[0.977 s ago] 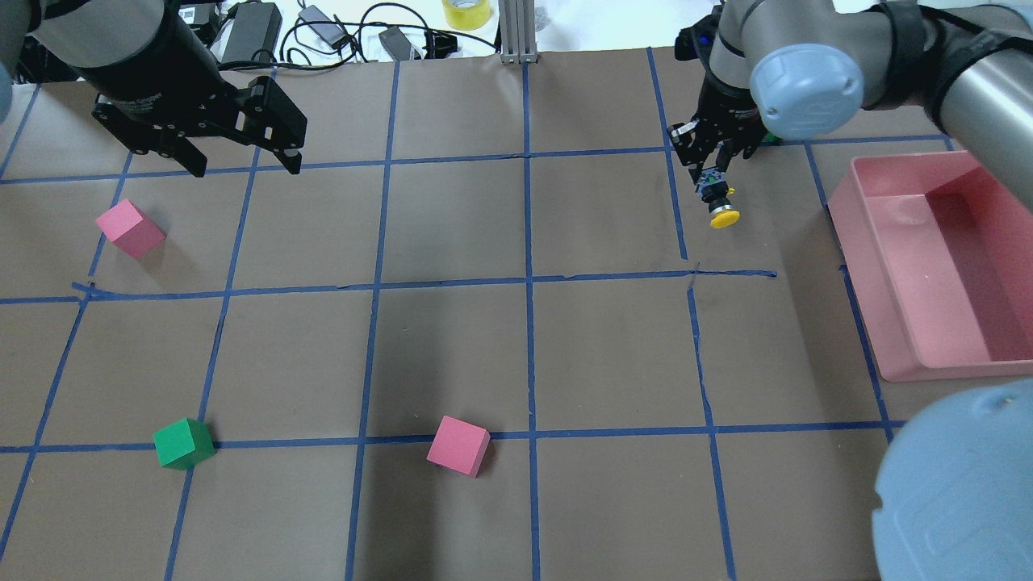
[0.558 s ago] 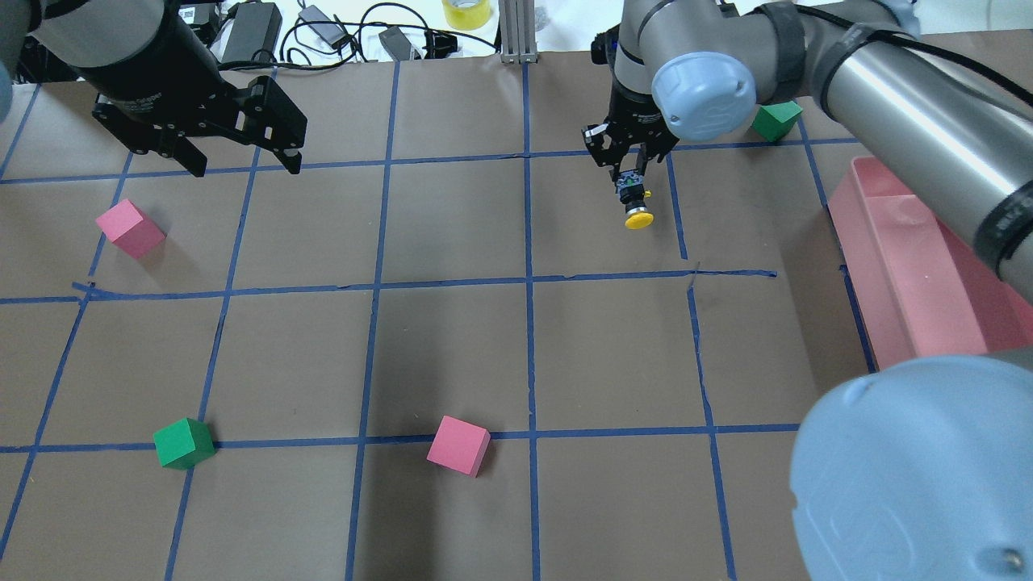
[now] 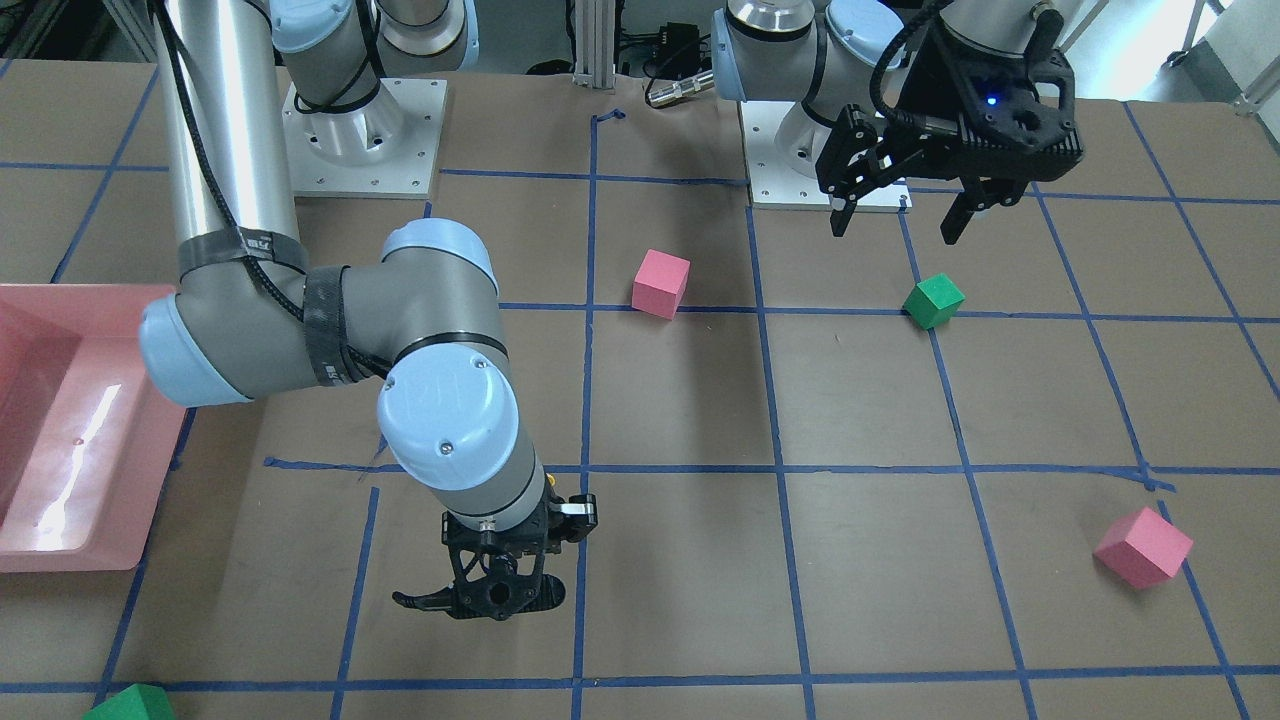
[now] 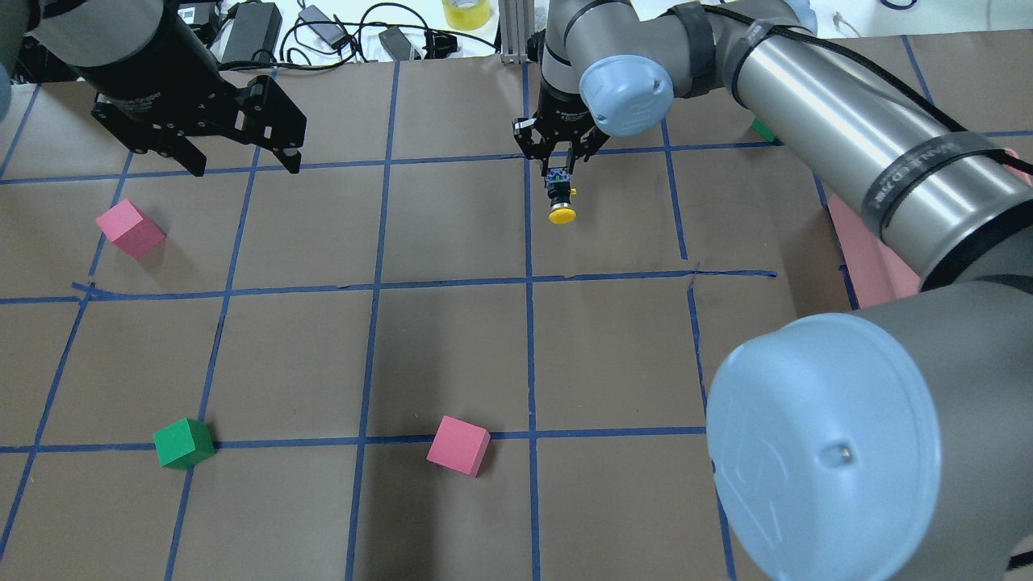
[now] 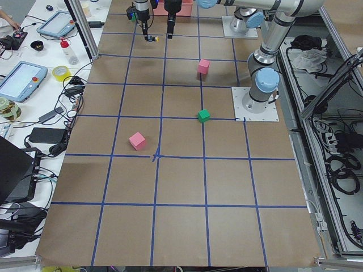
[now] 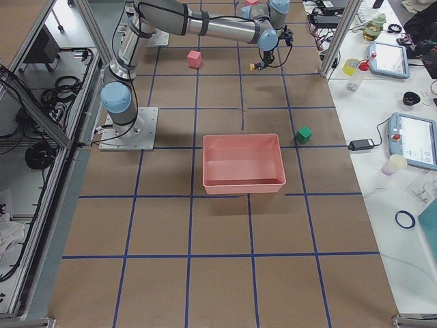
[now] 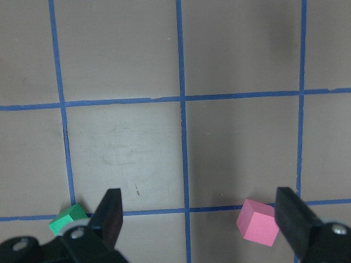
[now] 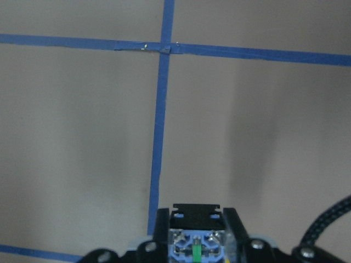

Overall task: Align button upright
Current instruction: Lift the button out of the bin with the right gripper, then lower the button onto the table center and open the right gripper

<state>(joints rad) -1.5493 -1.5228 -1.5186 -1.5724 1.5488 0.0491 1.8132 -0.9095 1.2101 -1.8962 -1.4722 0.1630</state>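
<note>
The button has a yellow cap on a black body. My right gripper is shut on its base end, over the far middle of the table near the centre tape line, and the cap points sideways, towards the front. The right wrist view shows the button's blue and green underside between the fingers. In the front view the right gripper hides the button. My left gripper is open and empty at the far left; it also shows in the front view and the left wrist view.
A pink cube lies at the left. A green cube and a second pink cube lie near the front. Another green cube peeks out behind the right arm. A pink bin stands at the right.
My right arm has carried the button leftwards, from near the pink bin to the table's centre line. The left arm and the cubes have not moved.
</note>
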